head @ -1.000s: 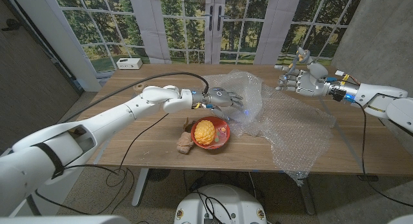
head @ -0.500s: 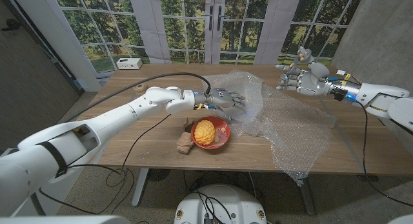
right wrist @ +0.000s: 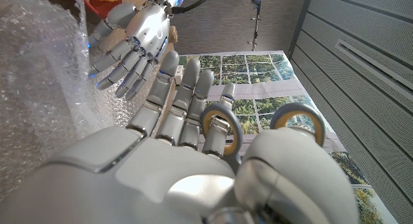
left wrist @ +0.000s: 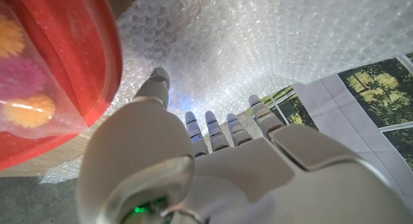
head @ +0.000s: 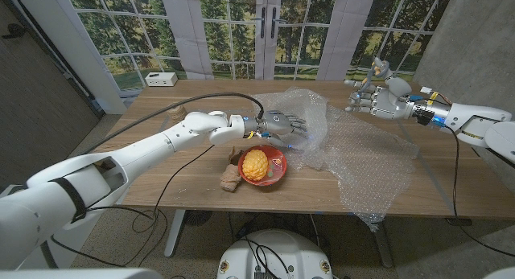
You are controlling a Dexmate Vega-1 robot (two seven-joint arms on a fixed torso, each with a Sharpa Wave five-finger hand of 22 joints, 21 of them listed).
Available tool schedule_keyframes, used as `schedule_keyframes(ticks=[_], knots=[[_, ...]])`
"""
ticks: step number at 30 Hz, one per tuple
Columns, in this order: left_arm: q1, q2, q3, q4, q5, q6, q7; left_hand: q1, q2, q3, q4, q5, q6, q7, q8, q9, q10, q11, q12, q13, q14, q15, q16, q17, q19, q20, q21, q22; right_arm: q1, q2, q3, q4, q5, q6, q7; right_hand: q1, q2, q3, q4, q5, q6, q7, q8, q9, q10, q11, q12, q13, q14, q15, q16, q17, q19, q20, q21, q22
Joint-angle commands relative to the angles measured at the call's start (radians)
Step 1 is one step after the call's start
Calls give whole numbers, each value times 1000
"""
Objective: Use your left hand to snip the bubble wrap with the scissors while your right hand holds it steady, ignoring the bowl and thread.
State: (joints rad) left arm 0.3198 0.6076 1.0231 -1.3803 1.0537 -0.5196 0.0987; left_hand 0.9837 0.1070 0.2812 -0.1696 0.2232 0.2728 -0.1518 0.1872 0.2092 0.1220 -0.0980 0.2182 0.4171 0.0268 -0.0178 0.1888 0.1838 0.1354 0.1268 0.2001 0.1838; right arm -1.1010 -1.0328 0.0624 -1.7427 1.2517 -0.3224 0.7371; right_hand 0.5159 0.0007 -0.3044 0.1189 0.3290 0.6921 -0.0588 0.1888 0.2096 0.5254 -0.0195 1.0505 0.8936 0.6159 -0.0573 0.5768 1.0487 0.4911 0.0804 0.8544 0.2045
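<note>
Wooden table (head: 185, 178) boards carry a crumpled bubble wrap (head: 354, 150) sheet, spread from the centre toward the right and spilling over the near edge. At its left margin the left hand (head: 282, 124) hovers with fingers spread, grasping nothing, just beyond a red bowl (head: 273, 170) holding a yellow ball. Well right, above the far corner, the right hand (head: 378, 98) grips the scissors (right wrist: 255, 130), whose grey loops circle its fingers; the blades are hidden. Tall windows onto trees stand behind.
</note>
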Motion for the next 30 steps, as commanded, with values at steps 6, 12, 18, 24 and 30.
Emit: schedule_keyframes(ticks=[6, 12, 18, 24, 30], knots=[[-45, -28, 17, 61, -112, -71, -95, -23, -23, -12, 18, -1, 6, -13, 9, 1, -14, -2, 2, 1, -11, -6, -2, 4, -6, -6, 3, 2, 6, 3, 0, 12, 2, -5, 2, 5, 8, -8, 1, 6, -105, 105, 6, 0, 7, -1, 7, 1, 10, -52, -2, 4, -4, 1, -4, 3], [-46, -41, 10, 85, -143, -81, -106, -64, -30, -29, 38, -7, 17, -5, 14, 0, -14, 2, 5, 0, -12, -2, 2, 7, -9, -1, 3, 2, 7, 5, -3, 17, -3, 0, 6, 5, 8, -8, 1, 6, -105, 106, 5, 0, 7, -2, 9, 3, 9, -53, -2, 5, -4, 1, -4, 2], [-26, -46, 14, 80, -83, -41, -11, -62, -19, -24, 35, -5, 6, 3, 10, 0, -11, 10, 8, -3, 0, 3, 7, 6, -1, 1, 7, 3, 6, 6, 0, 17, 3, -4, 3, 5, 8, -9, 1, 6, -105, 106, 5, 0, 6, 0, 9, 2, 10, -52, -3, 3, -5, 0, -5, 2], [-10, -54, 28, 88, -23, 17, 93, -25, 1, -1, 14, 0, -3, 9, 11, 0, 16, 3, 22, -5, 43, -6, 18, 4, 36, -7, 22, 5, 1, 8, 4, 14, 1, 2, 1, 5, 8, -10, 2, 6, -102, 105, 6, 0, 6, -2, 10, 1, 10, -53, -2, 4, -5, 0, -6, 2], [-20, -57, 48, 105, -14, 27, 116, -13, 5, 5, 9, 1, 2, 11, 14, 0, 27, 4, 27, -5, 62, -12, 22, 3, 45, -8, 25, 6, 0, 10, 7, 10, 10, -7, -7, 4, 9, -10, 2, 6, -100, 105, 7, 0, 7, -1, 11, 3, 12, -55, -2, 4, -6, 0, -6, 2]])
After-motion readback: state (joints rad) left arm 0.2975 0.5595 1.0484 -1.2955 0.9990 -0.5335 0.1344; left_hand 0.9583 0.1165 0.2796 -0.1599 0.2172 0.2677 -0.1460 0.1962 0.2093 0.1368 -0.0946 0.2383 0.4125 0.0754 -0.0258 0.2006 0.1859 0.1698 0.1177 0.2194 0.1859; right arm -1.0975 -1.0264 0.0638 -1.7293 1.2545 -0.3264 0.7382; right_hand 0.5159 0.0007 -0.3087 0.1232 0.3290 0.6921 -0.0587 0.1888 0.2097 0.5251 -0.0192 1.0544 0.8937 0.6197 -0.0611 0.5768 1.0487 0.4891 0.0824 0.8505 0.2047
